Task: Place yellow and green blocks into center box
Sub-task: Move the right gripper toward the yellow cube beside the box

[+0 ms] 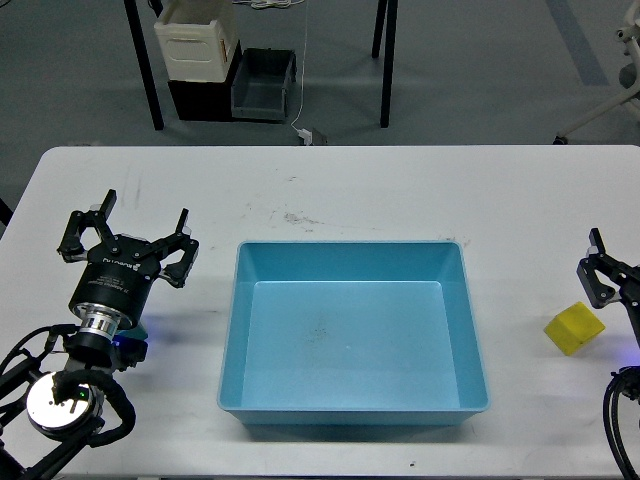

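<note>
The blue box [352,415] sits empty in the middle of the white table. A yellow block [574,329] lies on the table to the right of the box, fully in view. My right gripper [612,277] is at the right edge, just above and right of the yellow block, only partly in view. My left gripper [126,242] is open and empty, left of the box. The green block shows only in part, under my left arm.
The white table [330,190] has bare surface behind the box. Beyond its far edge are black table legs [147,75], a cream bin [197,38] and a dark crate [263,83] on the floor.
</note>
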